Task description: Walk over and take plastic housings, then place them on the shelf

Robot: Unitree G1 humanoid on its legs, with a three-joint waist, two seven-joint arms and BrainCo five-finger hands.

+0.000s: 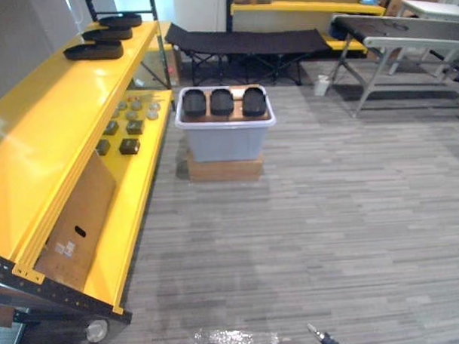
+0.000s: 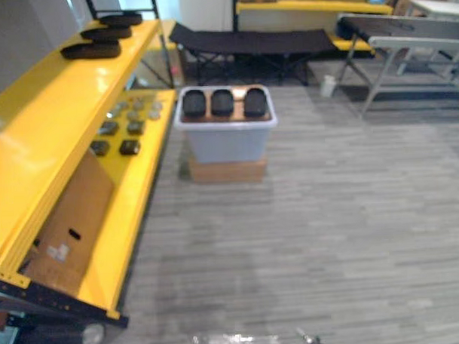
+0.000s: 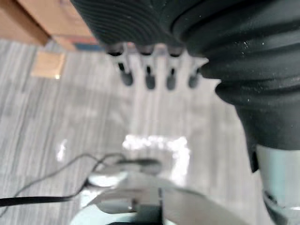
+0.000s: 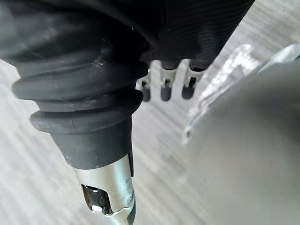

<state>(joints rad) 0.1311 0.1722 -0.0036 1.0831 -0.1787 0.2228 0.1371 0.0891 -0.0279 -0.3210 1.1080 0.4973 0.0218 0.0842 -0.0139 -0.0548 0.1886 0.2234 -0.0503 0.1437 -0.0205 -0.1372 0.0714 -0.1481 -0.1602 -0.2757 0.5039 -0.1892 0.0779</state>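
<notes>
Three black plastic housings (image 1: pixel 222 102) lie side by side in a grey-blue bin (image 1: pixel 224 140), which stands on a flat cardboard box ahead of me. To the left runs a yellow shelf (image 1: pixel 54 125), with three more black housings (image 1: pixel 94 50) at the far end of its top level. My left hand (image 3: pixel 149 77) hangs over the grey floor with straight fingers and holds nothing. My right hand (image 4: pixel 164 88) hangs the same way, fingers straight and empty. Both hands are far from the bin.
The bin rests on a flat cardboard box (image 1: pixel 224 169). The shelf's lower level holds small dark parts (image 1: pixel 128 127) and a leaning cardboard sheet (image 1: pixel 77 222). A black folding cot (image 1: pixel 247 41) stands behind the bin, a grey table (image 1: pixel 405 30) at the far right, and a white cup (image 1: pixel 321 84) on the floor.
</notes>
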